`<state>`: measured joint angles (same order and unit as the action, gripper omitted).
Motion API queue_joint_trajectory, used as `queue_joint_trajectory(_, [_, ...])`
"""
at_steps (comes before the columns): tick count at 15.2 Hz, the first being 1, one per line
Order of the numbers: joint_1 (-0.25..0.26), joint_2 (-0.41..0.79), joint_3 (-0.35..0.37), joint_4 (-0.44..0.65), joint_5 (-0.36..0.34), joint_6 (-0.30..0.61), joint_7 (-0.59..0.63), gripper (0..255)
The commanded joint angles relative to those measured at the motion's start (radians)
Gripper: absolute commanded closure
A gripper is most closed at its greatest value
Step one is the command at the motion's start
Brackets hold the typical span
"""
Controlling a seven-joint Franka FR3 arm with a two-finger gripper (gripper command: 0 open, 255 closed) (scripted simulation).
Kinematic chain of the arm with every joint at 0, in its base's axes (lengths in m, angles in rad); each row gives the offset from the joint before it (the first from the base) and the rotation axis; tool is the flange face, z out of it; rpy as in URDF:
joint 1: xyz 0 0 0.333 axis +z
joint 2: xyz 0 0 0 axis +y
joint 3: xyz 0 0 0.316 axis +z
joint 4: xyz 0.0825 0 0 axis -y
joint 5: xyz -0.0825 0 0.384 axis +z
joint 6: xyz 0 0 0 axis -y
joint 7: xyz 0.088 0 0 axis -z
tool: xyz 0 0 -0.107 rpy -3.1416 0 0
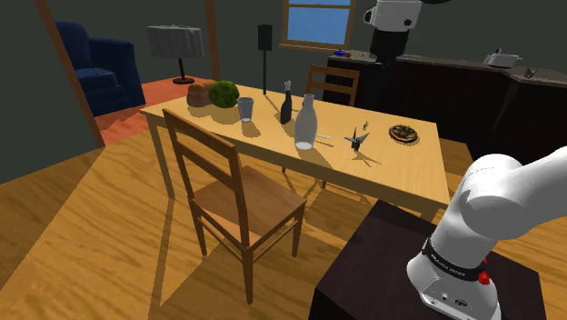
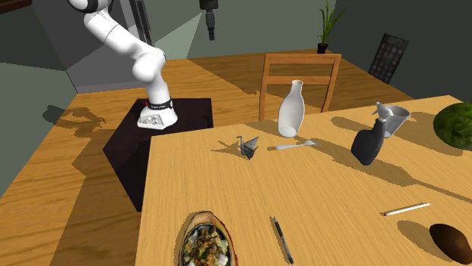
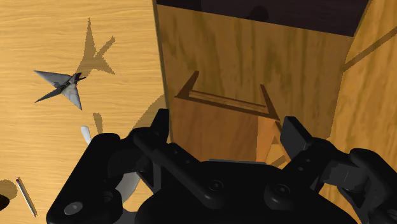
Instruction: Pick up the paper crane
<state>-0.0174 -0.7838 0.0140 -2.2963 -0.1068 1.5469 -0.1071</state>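
While the arm [image 1: 495,214] stands raised above its stand [image 1: 382,264], the shoulder view shows the grey paper crane [image 1: 357,139] upright on the wooden table [image 1: 400,175]. It sits between the white vase [image 1: 305,123] and the food bowl [image 1: 403,134], apart from both.

Second exterior view: the crane is near the table edge that faces the stand, with a white spoon [image 2: 295,145] close by. The gripper [image 2: 211,32] hangs high over the floor, well apart from the crane. Finger spacing cannot be read in this view.

Wrist view: the two black fingers [image 3: 162,124] stand apart with nothing between them. The gap lies beyond the table edge. The crane rests on the tabletop to one side of the fingers, untouched, casting a sharp shadow.
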Motion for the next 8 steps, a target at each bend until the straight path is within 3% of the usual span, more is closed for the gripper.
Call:
queue_joint_trajectory(1, [0.0,0.0,0.0,0.0,0.0,0.0,0.0,0])
queue_joint_trajectory(8, [-0.043,0.1,-0.122,-0.064,-0.074,0.164,-0.103,0])
